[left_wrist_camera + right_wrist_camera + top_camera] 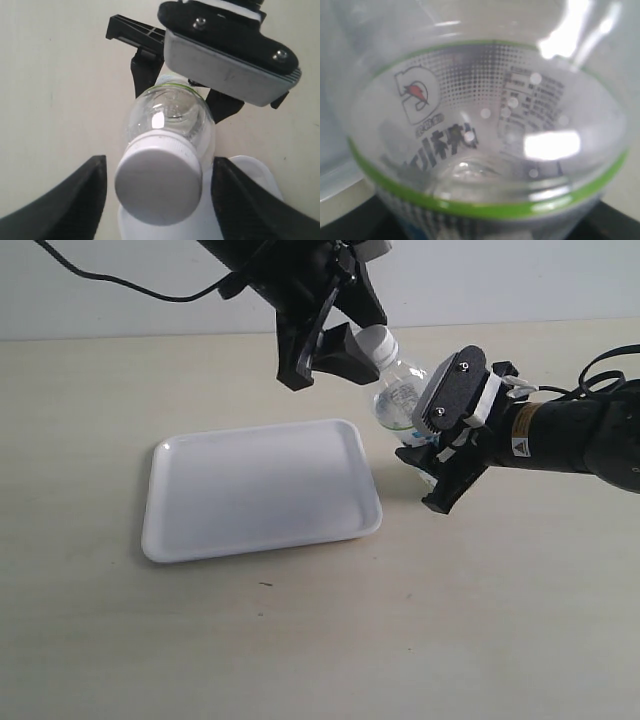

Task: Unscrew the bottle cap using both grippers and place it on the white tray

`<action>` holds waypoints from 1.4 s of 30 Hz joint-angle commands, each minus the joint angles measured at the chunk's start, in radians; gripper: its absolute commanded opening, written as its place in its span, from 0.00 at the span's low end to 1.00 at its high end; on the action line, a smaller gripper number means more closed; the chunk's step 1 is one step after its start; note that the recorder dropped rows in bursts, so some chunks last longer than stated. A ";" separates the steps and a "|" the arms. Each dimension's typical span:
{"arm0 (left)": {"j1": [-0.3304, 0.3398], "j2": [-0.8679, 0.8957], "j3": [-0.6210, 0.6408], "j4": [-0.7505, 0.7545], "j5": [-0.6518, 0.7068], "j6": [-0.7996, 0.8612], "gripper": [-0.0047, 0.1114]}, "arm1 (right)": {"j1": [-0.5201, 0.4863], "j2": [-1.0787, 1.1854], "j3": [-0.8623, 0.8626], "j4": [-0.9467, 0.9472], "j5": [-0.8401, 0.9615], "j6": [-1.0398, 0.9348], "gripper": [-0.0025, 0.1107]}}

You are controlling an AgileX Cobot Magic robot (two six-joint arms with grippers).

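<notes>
white tray (165, 540): landmark | bottle (398, 400): clear, green-banded, tilted just beside the tray's far right corner; seemingly pinched at the body by the right gripper (428, 445) | left gripper (157, 200): jaws spread astride the bottle cap (157, 187), not touching; to be centred, closed squarely, then turned | cap: white, ribbed, seated

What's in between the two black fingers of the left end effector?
The white bottle cap, sitting on the bottle. The left wrist view shows it between the fingers, with a thin gap on each side.
</notes>
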 commanded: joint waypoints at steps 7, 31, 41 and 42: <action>0.002 0.003 0.000 -0.041 -0.030 0.003 0.55 | -0.004 0.017 0.008 -0.007 0.113 -0.008 0.02; 0.000 0.003 0.000 -0.041 -0.012 -0.109 0.04 | -0.004 0.017 0.008 -0.007 0.119 -0.008 0.02; -0.002 0.001 0.000 -0.045 -0.019 -0.538 0.04 | -0.004 0.017 0.008 -0.007 0.119 -0.010 0.02; -0.004 0.001 0.000 -0.045 -0.019 -0.606 0.04 | -0.004 0.017 0.008 -0.007 0.119 -0.010 0.02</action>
